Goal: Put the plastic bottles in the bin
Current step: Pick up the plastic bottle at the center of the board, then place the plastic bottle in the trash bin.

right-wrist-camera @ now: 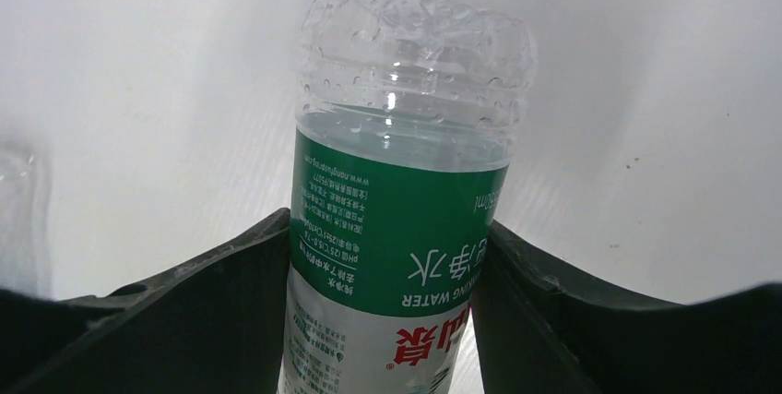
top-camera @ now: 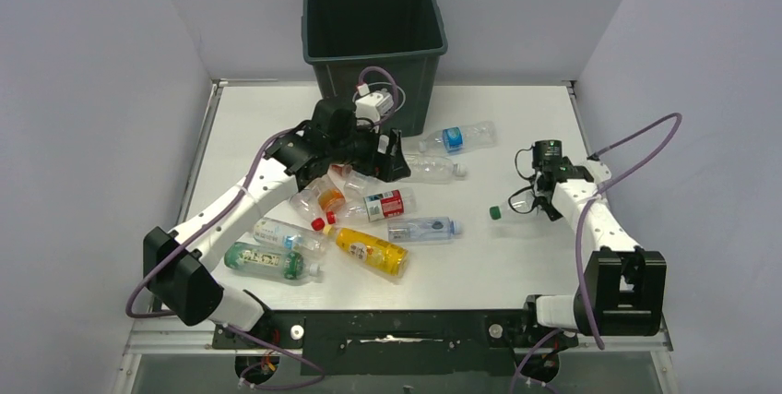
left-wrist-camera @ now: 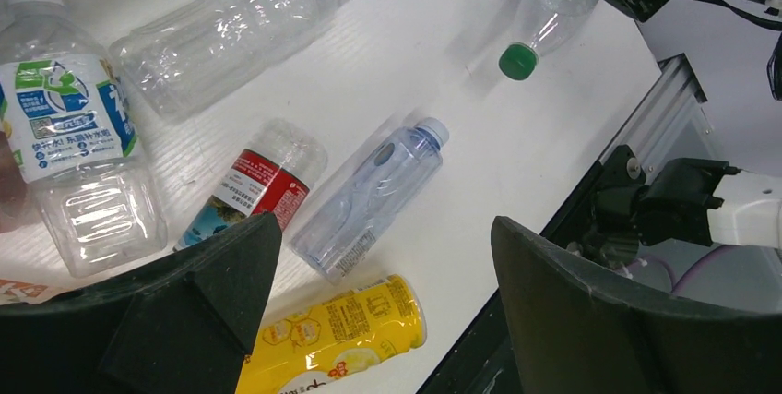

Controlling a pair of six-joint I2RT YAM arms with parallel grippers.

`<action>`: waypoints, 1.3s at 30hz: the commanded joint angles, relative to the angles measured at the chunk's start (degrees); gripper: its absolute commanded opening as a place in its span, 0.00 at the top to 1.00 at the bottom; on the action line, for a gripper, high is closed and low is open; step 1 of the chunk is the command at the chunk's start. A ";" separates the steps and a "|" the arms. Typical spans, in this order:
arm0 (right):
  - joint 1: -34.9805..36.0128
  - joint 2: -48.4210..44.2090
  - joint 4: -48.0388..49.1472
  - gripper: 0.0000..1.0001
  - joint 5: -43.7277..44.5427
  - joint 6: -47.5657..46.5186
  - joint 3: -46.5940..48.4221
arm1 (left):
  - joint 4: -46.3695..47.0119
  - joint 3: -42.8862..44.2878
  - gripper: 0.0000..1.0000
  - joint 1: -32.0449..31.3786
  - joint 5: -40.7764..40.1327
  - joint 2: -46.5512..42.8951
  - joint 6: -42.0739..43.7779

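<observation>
Green-labelled clear plastic fills the right wrist view: a bottle [right-wrist-camera: 415,71] sits between the fingers of the right end effector [right-wrist-camera: 387,223], which press on its label from both sides. From above, this bottle is near the right side of the counter [top-camera: 516,265], its green cap [top-camera: 495,212] pointing toward the middle. The left end effector [left-wrist-camera: 383,232] stands wide with nothing between its fingers, hovering over the cluster of bottles at mid-counter, just in front of the bin [top-camera: 334,80]. The bin stands upright at the far edge, in the middle. Below the left end effector lie a red-label bottle [top-camera: 385,204] and a plain clear bottle [top-camera: 422,228], with a yellow bottle [top-camera: 371,251] nearer the arm bases. A blue-label bottle [top-camera: 454,138] and another clear one [top-camera: 433,169] lie just right of the bin's foot. More bottles lie toward the left arm, among them a green-label one [top-camera: 263,262] nearest the front edge. All of these bottles lie on their sides on the counter, outside the bin.
</observation>
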 commanded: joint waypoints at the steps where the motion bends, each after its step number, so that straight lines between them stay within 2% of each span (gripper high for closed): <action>1: 2.90 -4.26 3.16 0.58 -0.80 -8.66 2.86 | 6.50 -1.56 0.14 -0.53 3.46 -3.35 -1.15; 11: 12.83 -11.91 2.42 0.53 -5.06 -15.28 2.80 | 15.94 -8.12 0.14 -3.80 4.90 -5.75 -7.16; 16: 15.71 -13.21 0.41 0.52 -6.62 -15.92 4.23 | 16.82 -9.59 0.14 -8.18 -2.12 -6.94 -6.33; 26: 17.04 -12.91 1.46 0.53 -12.52 -16.58 6.43 | 17.15 -9.50 0.14 -16.38 -16.08 -6.48 -3.75; 39: 19.45 -12.57 0.74 0.53 -14.33 -16.03 9.94 | 17.74 -8.54 0.14 -21.38 -20.68 -3.85 -2.50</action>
